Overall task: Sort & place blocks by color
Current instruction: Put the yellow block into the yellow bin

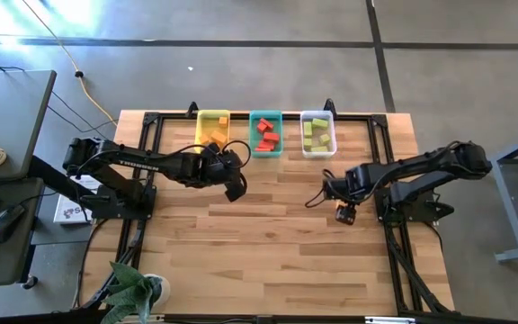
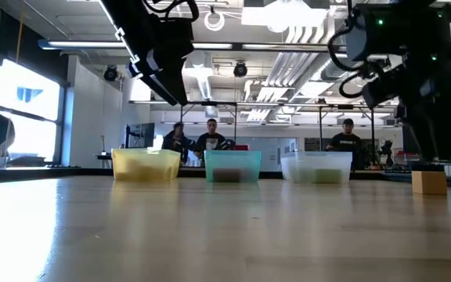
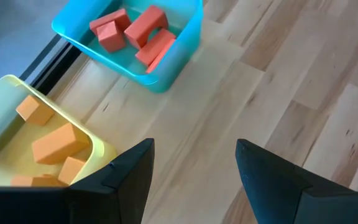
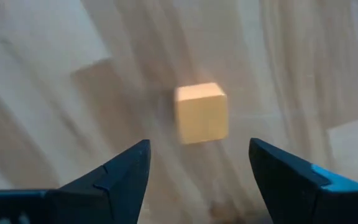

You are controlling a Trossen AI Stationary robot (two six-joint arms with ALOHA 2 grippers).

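Both arms were dark, nearly black, built of slim tube-like links joined by bulkier rounded joints. The left arm point(image 1: 142, 164) carried pale lettering along one link, too small to read. A thin black cable looped off the right arm point(image 1: 421, 166) near its wrist. Each tool ended in two flat, matte black fingers point(image 3: 120, 180) with angular, wedge-shaped tips point(image 4: 114, 177).

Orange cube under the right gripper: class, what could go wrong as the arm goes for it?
1. The orange cube sits roughly centred between the open right gripper fingers, but one finger may nudge it aside if the arm drifts.
2. The left gripper hangs close by the yellow bin, where this cube likely belongs; the arms could crowd each other.
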